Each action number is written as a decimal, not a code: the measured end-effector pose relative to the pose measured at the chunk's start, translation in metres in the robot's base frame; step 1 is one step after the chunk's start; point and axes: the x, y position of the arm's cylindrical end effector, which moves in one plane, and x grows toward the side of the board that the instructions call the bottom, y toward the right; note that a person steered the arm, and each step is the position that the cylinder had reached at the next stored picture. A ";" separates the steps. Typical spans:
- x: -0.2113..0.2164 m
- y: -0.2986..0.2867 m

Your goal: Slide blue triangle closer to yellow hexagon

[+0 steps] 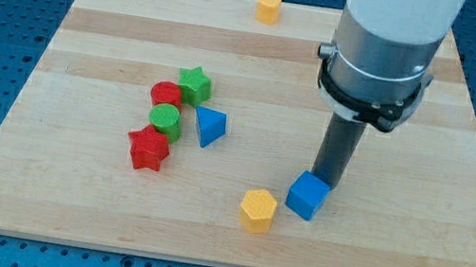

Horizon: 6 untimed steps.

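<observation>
Start with the tabletop [261, 51]: your wooden board fills the view, with broad bare wood along the view's top, right and bottom edges. The arm carries no jaws at all, so there is nothing to report as spread or pinching; it ends in a dark rod, and my tip [326, 182] sits at the back of the blue cube [307, 196], touching it or just short of it.

That puts you, by my reading, before the push itself. The blue triangle [209, 127] stands untouched to the right of a cluster, well apart from the tip. The yellow hexagon [257, 210] lies toward the view's bottom, just left of the blue cube.

For the next move, you would need to bring the tip round to the triangle's upper-left side, then push down and to the right toward the hexagon. The trouble is that the cluster crowds that side: the green star [195, 85] sits just above the triangle, the red cylinder [165, 95] and green cylinder [165, 121] to its left, and the red star [147, 149] below those. The gap between green star and triangle looks tight.

The lane from triangle to hexagon is bare wood. The hexagon sits near the bottom edge, so stop short. A yellow heart-like block [268, 8] rests at the top edge, out of the way.
</observation>
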 end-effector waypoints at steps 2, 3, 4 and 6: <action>0.014 0.002; 0.011 0.007; 0.009 0.007; 0.013 0.002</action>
